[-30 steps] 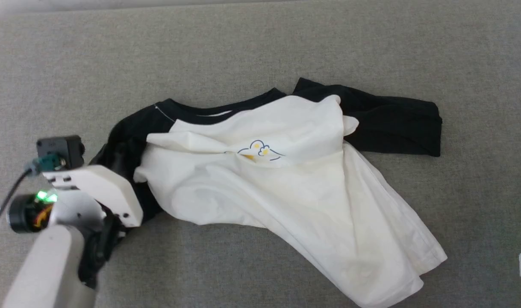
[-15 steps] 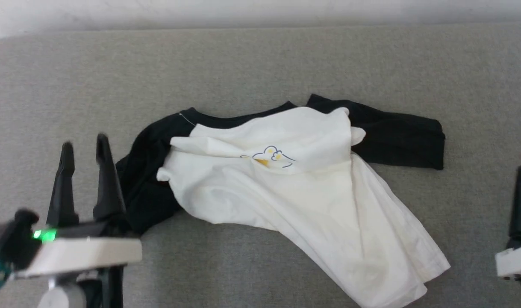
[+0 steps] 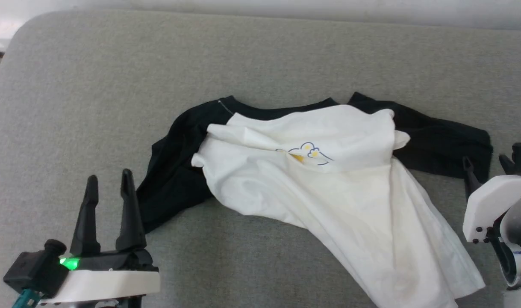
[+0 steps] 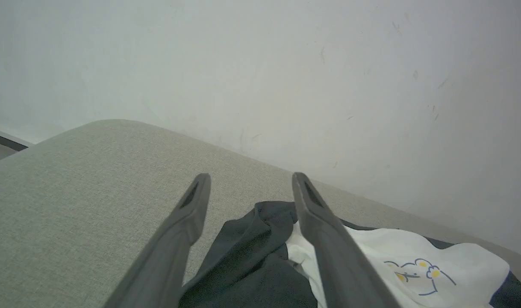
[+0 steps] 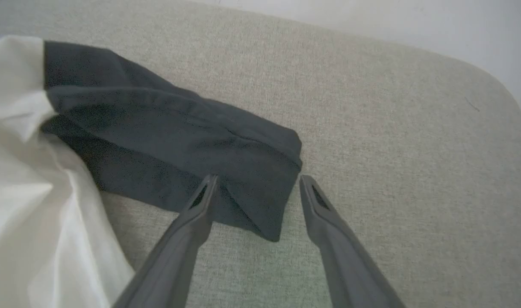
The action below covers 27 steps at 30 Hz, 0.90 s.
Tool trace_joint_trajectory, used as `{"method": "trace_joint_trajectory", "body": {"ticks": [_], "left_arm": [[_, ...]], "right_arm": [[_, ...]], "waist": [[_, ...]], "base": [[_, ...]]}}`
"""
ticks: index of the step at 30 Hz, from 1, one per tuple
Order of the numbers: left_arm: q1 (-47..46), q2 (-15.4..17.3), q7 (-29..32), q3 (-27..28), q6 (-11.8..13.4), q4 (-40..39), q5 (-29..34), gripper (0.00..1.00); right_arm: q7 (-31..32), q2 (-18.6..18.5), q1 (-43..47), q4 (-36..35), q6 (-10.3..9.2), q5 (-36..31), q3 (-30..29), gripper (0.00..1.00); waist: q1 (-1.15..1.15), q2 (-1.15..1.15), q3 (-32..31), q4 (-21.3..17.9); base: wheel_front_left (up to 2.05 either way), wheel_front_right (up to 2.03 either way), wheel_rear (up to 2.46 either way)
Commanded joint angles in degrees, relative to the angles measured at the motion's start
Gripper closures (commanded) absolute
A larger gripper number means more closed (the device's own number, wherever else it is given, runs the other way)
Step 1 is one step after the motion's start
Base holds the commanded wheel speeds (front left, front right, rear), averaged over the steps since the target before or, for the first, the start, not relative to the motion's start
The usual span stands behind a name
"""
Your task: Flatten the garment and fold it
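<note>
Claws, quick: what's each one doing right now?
Left claw: open, holding nothing.
Right claw: open, empty, at the black sleeve end of the soft white-bodied garment.

Garment (image 3: 328,188) soft matt cloth; couch (image 3: 93,107) coarse weave

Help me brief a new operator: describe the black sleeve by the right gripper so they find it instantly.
On the wide grey fabric cushion lies a crumpled white-bodied shirt with black sleeves. The black sleeve on the robot's right stretches sideways, its cuff end just ahead of the open right gripper. Unlike the other sleeve, bunched beside the white body, this one lies spread out straight.
</note>
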Motion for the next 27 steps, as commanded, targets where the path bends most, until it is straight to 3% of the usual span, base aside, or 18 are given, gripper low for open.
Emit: {"method": "trace_joint_trajectory", "body": {"ticks": [1,6,7,9,14,18,22,27], "left_arm": [[-1.11,-0.29,-0.33,-0.24,-0.55,0.33,0.78,0.00],[-2.24,-1.20,-0.45,-0.92,-1.56,1.56,1.23,0.00],[-2.35,-1.39,-0.46,-0.97,-1.71,1.77,1.27,0.00],[-2.46,-1.70,-0.49,-0.97,-1.94,2.10,1.39,0.00],[-2.06,-2.48,-0.54,-0.38,-2.35,2.76,1.38,0.00],[-1.74,-2.71,-0.55,0.17,-2.40,2.82,1.79,0.00],[-1.04,-2.77,-0.56,0.47,-2.22,2.49,2.18,0.00],[-0.03,-2.59,-0.31,0.08,-2.21,2.21,2.35,0.00]], "right_arm": [[1.22,-0.51,-0.86,0.93,-0.06,-0.59,-0.30,0.00],[5.26,-1.78,-2.44,5.63,-0.06,-2.30,-1.80,0.00],[4.99,-1.79,-2.68,6.12,-0.06,-2.54,-2.12,0.44],[3.21,-1.33,-3.29,6.37,-0.06,-2.54,-3.27,1.00],[-1.71,-1.63,-5.38,5.19,-0.06,-2.56,-3.01,1.00],[-3.48,-6.57,-8.04,1.23,-0.06,-2.84,-1.67,1.00],[-2.57,-16.31,-8.89,-3.24,-0.06,-5.24,-0.50,1.00],[2.89,-29.65,-2.09,-4.49,-0.06,-7.31,1.39,1.00]], "waist": [[0.00,0.00,1.60,1.94],[0.00,0.00,2.77,3.76],[0.00,0.00,2.90,3.99],[0.00,0.00,2.93,4.13],[0.00,0.00,1.34,2.32],[0.00,0.00,-1.01,0.09],[0.00,0.00,-2.51,-1.65],[0.00,0.00,-2.59,-2.19]], "base": [[0.00,0.00,0.00],[0.00,0.00,0.00],[0.00,0.00,0.00],[0.00,0.00,0.00],[0.00,0.00,0.00],[0.00,0.00,0.00],[0.00,0.00,0.00],[0.00,0.00,0.00]]}}
